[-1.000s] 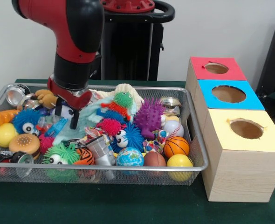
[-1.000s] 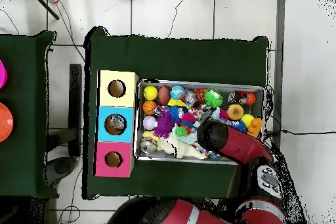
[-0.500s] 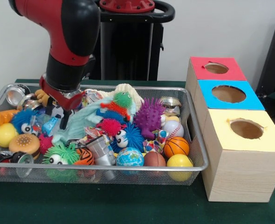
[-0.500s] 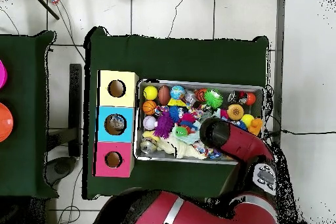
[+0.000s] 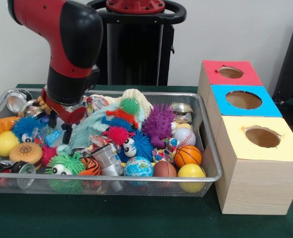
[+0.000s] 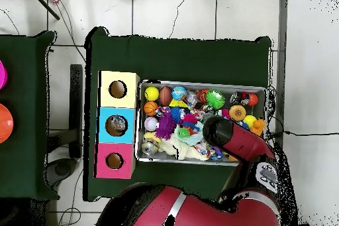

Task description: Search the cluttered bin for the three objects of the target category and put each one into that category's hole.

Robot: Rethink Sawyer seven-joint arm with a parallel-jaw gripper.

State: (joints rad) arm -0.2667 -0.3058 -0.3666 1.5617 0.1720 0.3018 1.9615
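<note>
The claw (image 5: 60, 130) hangs low in the bin (image 5: 206, 144), towards the table edge farthest from the boxes; it is open. I judge the step a probe for a pick, best done by dropping straight onto one item and lifting slowly so neighbours fall away. Just beside it lie a soft pale-green cloth (image 5: 89, 128), a fuzzy blue ball with eyes (image 5: 27, 128) and crumpled cans (image 5: 17, 100). Farther out are a spiky purple ball (image 5: 159, 122) and a smooth basketball (image 5: 187, 155). The wire-mesh bin fills the table's middle beside three wooden boxes (image 5: 258, 163) with round holes.
</note>
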